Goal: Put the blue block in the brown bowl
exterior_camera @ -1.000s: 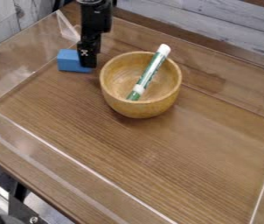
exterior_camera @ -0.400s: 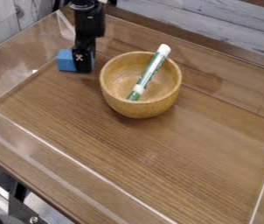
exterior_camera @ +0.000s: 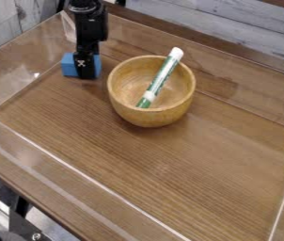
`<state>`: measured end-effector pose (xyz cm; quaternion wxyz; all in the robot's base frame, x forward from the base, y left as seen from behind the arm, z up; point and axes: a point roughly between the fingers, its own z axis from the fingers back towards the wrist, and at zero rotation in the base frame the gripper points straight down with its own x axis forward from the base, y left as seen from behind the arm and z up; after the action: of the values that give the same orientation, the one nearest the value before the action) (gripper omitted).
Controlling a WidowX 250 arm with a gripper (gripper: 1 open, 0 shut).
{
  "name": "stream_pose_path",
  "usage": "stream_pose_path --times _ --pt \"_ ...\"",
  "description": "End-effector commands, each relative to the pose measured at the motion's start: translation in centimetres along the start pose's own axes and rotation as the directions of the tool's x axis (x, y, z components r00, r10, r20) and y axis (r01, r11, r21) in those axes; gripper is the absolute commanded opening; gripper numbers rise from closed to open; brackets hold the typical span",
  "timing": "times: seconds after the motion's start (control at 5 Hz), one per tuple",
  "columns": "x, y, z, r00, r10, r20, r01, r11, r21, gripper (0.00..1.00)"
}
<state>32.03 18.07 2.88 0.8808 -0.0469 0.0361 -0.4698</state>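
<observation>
Blue block [exterior_camera: 74, 65] flat, long axis unclear, under spread end effector [exterior_camera: 86, 64], beside brown bowl [exterior_camera: 152, 90].

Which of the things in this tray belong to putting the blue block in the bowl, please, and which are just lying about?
Part of the job:
- blue block, on the tray floor left of the bowl
- brown bowl
- gripper, fingers open, down at the block

Just lying about:
- green-and-white tube, leaning inside the bowl

The gripper [exterior_camera: 86, 62] hung open, pointing down over the blue block [exterior_camera: 73, 65]; the brown bowl [exterior_camera: 152, 90] with its green-and-white tube [exterior_camera: 161, 77] sat to its right
</observation>
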Motion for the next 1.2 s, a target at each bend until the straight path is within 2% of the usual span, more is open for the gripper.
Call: stream_pose_path --times 0.0,0.2,0.4,1.0 --pt "-0.61 0.93 2.11 1.000 0.019 0.011 -0.020 0.998 0.064 1.00" --pt "-0.78 0.87 1.95 1.000 0.027 0.013 -0.028 0.998 0.058 1.00" --pt "-0.93 0.81 1.74 0.999 0.034 0.014 -0.035 0.998 0.052 0.00" --pt "-1.18 0.57 1.62 0.998 0.061 0.028 -0.062 0.998 0.030 0.00"
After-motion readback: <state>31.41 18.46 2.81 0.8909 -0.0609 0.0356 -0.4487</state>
